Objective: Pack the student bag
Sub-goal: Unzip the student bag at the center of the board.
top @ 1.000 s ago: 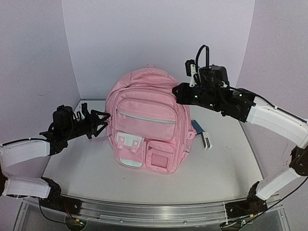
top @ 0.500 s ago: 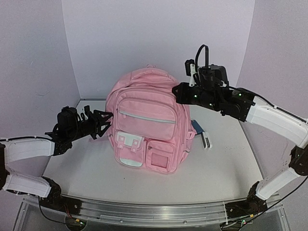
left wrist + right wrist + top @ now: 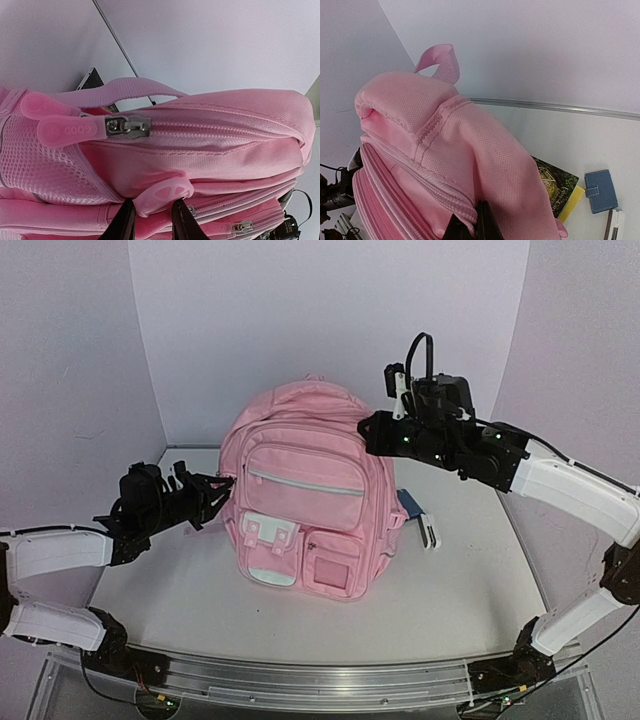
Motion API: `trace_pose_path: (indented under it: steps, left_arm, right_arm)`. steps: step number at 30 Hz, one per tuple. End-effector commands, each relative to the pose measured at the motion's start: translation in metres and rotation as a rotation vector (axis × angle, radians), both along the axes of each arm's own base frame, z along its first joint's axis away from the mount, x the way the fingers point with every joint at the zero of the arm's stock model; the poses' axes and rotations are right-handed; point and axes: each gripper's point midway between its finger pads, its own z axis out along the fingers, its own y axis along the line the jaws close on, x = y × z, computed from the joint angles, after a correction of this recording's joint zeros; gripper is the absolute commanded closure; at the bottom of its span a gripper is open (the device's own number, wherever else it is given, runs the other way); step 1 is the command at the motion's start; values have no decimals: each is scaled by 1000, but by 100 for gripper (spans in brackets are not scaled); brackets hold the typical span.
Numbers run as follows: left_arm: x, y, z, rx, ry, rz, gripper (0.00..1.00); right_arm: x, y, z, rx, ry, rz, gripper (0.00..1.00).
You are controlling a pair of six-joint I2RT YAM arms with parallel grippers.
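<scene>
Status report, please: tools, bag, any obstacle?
Left tool pinches pink zipper pull. Right tool shut on student bag top; bag upright. Book, blue wallet beside bag, not in way.

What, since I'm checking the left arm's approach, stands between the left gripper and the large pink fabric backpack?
Nothing visible. The left gripper is at the large pink fabric backpack, its fingers pinching a translucent pink rubber zip pull on its side.

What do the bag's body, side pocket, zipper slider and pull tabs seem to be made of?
Student bag: matte woven cloth, probably synthetic; the weave shows. Side pocket: open mesh. Zipper slider: shiny silver, likely metal. Pull tabs: smooth translucent pink rubber or soft plastic, with moulded letters.
</scene>
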Motion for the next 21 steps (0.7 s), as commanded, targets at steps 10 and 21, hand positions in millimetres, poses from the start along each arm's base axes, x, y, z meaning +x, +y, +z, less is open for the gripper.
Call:
trace_pose_path:
  steps: [10,21]
  left_arm:
    - [-14,-2,35,16,-131,-56,63]
    - [-27,-10,-4,490,-295,-286,51]
  right_arm:
    - [1,4,4,4,-3,3,100]
    - [-1,0,10,12,-14,2,100]
